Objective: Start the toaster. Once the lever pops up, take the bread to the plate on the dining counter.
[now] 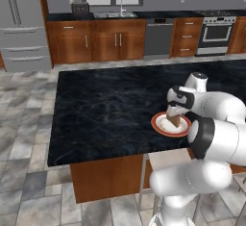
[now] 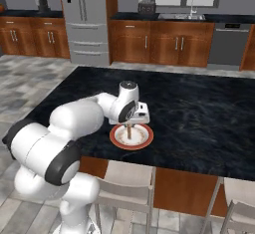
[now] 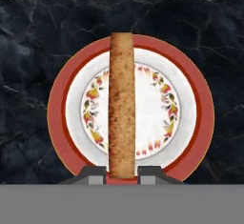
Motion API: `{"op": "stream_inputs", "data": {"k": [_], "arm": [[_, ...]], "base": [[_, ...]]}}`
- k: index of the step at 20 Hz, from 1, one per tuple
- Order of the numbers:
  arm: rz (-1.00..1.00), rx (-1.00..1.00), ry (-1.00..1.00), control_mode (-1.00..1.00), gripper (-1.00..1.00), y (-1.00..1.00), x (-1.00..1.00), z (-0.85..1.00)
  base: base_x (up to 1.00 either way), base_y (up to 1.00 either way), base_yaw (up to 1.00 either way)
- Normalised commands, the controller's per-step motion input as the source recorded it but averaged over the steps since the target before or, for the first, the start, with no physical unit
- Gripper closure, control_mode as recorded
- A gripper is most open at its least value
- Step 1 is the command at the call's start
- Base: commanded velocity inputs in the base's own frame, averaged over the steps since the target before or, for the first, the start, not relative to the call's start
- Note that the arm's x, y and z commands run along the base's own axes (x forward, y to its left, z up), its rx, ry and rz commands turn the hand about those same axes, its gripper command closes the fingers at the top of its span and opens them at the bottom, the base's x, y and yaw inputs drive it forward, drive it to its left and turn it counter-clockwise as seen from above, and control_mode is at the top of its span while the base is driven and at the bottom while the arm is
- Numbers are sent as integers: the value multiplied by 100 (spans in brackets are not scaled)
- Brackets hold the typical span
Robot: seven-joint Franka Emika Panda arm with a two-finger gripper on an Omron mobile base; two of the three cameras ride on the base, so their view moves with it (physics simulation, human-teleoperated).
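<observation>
My gripper (image 3: 122, 174) is shut on the bread (image 3: 122, 108), a golden-brown slice held edge-on straight above the plate (image 3: 198, 104). The plate is white with an orange-red rim and a ring of small flowers. It lies near the front edge of the dining counter (image 1: 101, 109), a black marble slab with white veins. From the left base view the bread (image 1: 173, 120) hangs in the gripper (image 1: 174, 116) just over the plate (image 1: 160, 125). From the right base view the slice (image 2: 129, 130) is a thin strip above the plate (image 2: 142, 139), under the gripper (image 2: 130, 124). The toaster (image 1: 79, 7) sits on the far worktop.
Two stools (image 2: 124, 180) stand against the dining counter's front edge below the plate. Across the tiled floor run wooden cabinets, a sink (image 1: 114, 14), a dishwasher (image 1: 158, 36), a stove (image 1: 216, 31) and a steel fridge (image 1: 21, 23).
</observation>
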Motion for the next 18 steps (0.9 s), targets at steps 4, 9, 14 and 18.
{"op": "stream_inputs", "data": {"k": [4, 9, 14, 18], "arm": [[0, 0, 0, -100, 100, -10, 27, -36], [0, 0, 0, -100, 100, -6, 14, -21], [0, 0, 1, -100, -100, 0, 0, -1], [0, 0, 0, -100, -100, 0, 0, 0]], "base": [[0, 0, 0], [0, 0, 0], [0, 0, 0], [0, 0, 0]]}}
